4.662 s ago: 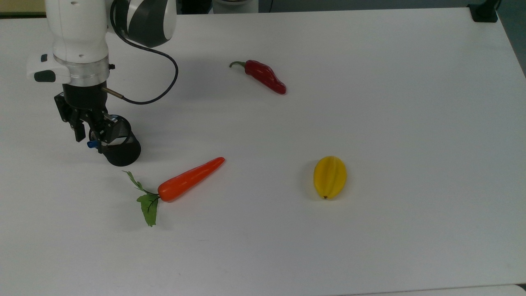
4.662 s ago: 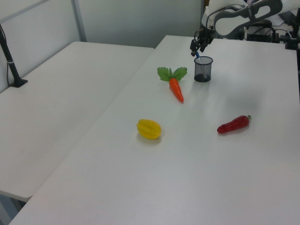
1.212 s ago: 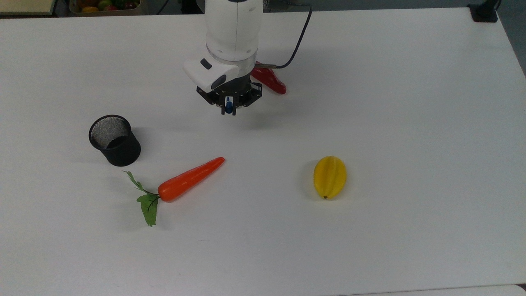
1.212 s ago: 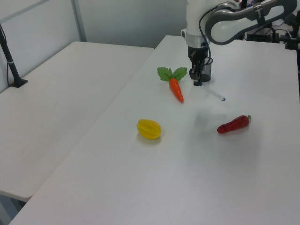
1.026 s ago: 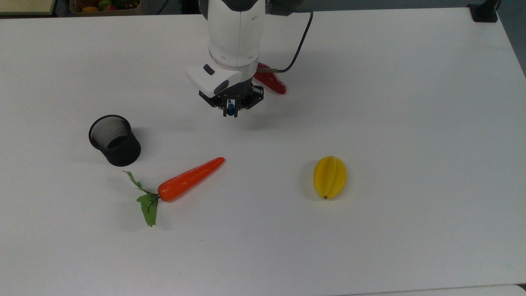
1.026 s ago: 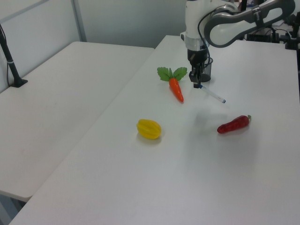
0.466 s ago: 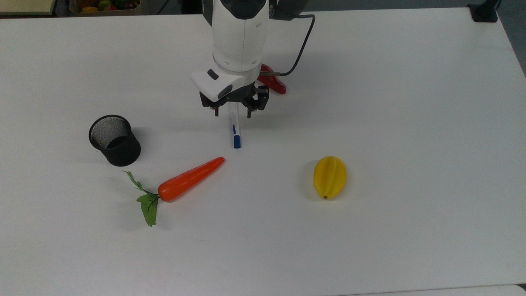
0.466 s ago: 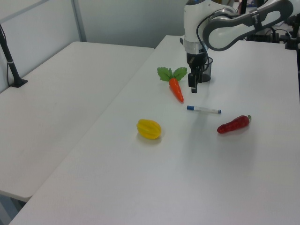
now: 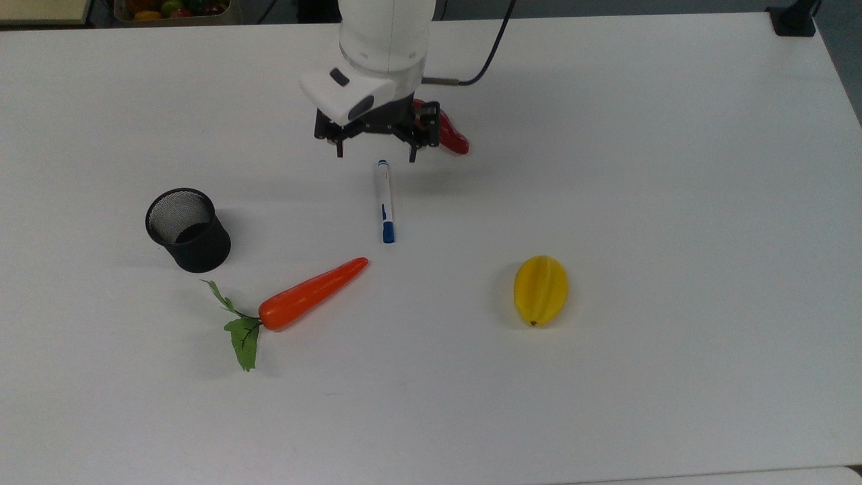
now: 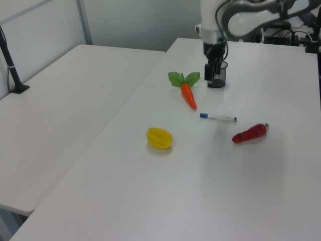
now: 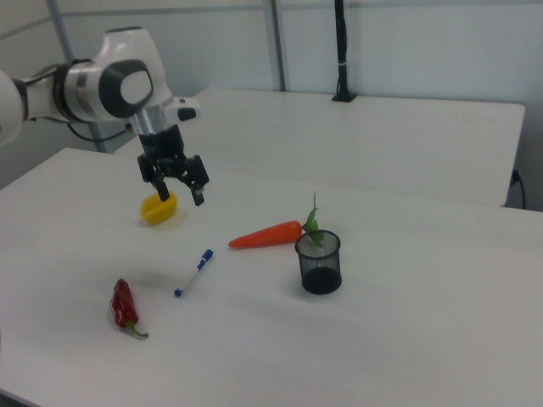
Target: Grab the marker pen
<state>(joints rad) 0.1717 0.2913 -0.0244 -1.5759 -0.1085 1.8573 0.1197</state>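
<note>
**Pen flat on table, gripper above it and empty**

We find the pen (image 9: 384,201) lying flat on the table (image 9: 673,202), out in the open between the carrot (image 9: 313,293) and the chili (image 9: 450,135), well apart from the black mesh cup (image 9: 188,230). In the top view its blue cap points toward the carrot tip and its small blue end lies just below the gripper (image 9: 375,152).

The fingers are spread wide with nothing between them. We see the gripper hanging clear above the table, fingers pointing down, wrist roughly vertical; in the right view it hovers high over the yellow fruit (image 11: 159,209) side of the pen.

As we judge it, the pen is out of the cup and released, so the step in hand is backing away cleanly. To do that well we would go straight up, fingers wide, no sideways sweep: the round barrel should roll at a nudge, and the chili sits close behind the gripper.
</note>
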